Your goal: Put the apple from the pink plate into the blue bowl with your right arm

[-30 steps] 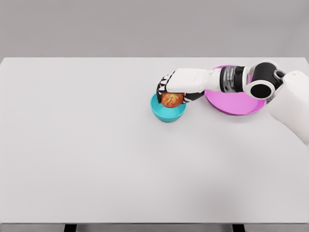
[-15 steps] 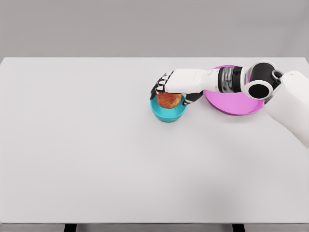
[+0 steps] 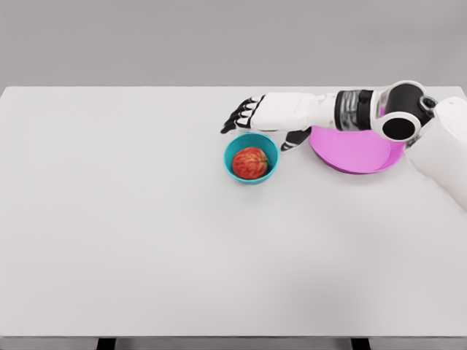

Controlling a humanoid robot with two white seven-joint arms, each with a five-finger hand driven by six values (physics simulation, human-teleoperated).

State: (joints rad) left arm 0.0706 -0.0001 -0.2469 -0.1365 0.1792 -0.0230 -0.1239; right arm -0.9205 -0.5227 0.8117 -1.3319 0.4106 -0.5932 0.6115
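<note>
My right hand (image 3: 271,115) is hovering with its fingers (image 3: 237,121) spread and loose, gripping nothing, just beyond the far rim of the blue bowl (image 3: 251,156). The thumb (image 3: 295,139) is hanging down on the bowl's right, in the gap between the bowl and the pink plate (image 3: 355,149). My forearm is reaching in from the right, passing over the far edge of the plate, with the dark wrist band and the round elbow joint sitting above the plate's right part. The apple (image 3: 249,162) is lying inside the bowl, red with a paler streaked patch, clear of my fingers and filling most of the hollow. The bowl is standing upright on the white table (image 3: 131,233), near the plate but apart from it. The plate is lying flat, with nothing on its visible part. I am seeing only this one arm in the head view.
</note>
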